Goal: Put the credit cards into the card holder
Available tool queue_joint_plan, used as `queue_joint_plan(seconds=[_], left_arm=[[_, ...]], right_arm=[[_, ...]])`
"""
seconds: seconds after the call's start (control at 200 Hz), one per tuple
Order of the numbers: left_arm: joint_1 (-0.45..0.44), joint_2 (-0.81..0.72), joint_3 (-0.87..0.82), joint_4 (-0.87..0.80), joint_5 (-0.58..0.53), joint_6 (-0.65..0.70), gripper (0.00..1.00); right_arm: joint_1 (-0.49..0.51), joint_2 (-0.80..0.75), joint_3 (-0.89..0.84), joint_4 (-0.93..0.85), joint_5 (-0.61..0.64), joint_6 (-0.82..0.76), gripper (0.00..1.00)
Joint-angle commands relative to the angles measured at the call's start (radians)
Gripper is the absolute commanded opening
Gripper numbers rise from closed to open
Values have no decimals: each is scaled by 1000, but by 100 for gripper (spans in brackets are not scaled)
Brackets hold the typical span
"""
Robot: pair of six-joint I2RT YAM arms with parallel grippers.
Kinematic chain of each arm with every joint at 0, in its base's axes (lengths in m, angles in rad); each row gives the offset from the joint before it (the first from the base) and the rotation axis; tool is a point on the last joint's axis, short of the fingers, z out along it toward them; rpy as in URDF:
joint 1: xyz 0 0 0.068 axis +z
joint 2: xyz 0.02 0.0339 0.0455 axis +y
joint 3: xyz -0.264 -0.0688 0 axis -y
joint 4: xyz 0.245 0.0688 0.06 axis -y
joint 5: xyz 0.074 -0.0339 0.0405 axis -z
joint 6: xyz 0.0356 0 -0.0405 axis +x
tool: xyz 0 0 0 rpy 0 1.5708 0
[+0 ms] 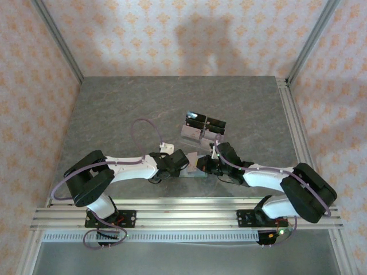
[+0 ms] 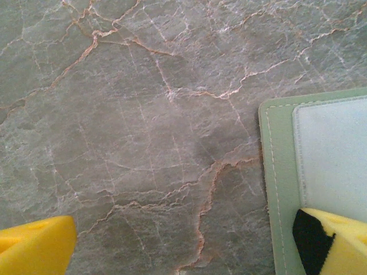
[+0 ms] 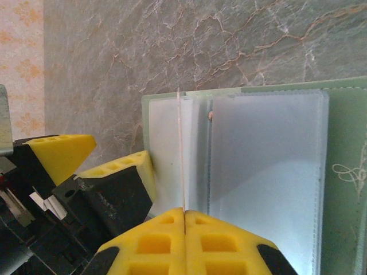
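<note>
Overhead view: both arms reach inward from their bases and meet low over the table [image 1: 114, 109], close to its near edge and about midway between its left and right edges. The left arm lies stretched to the right with its elbow folded back. The right arm stretches to the left in the same way. The left pincer [image 1: 186, 163] and right pincer [image 1: 203, 165] face each other, with a pale card [image 1: 192, 159] between them. A sliver of the card holder [image 1: 195, 175] shows beneath them. Further back, nearer the table's centre, a clear stand [image 1: 202, 130] carries black cards [image 1: 215, 123].

Right wrist view: the right pincer [image 3: 183, 220] is closed on the card [image 3: 182, 154], which is seen edge-on and upright. The card stands at the left part of the open card holder [image 3: 269, 172], among its clear sleeves. How far it has entered a slot cannot be told. The left pincer's yellow fingers [image 3: 123, 172] stand just beside the holder's left edge.

Left wrist view: the left pincer [image 2: 183, 246] is spread wide and holds nothing. Bare table lies between its tips, and one tip overlaps the corner of the card holder [image 2: 281, 189]. Whether that tip touches the holder cannot be told.
</note>
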Motion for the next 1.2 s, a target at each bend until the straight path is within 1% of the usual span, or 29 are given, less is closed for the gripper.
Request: queue_joint_plan(seconds=[0.0,0.626,0.941,1.191], left_arm=[[-10,6,-28,-51,-45,-8,98],[-12,9,-26,-51,-42,-8,99],[-12,10,-25,-52,-42,-9,98],[-14,-9,-15,-74,-58,-15,98]], right_arm=[[4,14,-17,63,-10,9,0],[-5,21,-54,85,-15,9,0],[-5,91,-59,175,-64,32,0],[-16,128,-78,232,-71,49,0]])
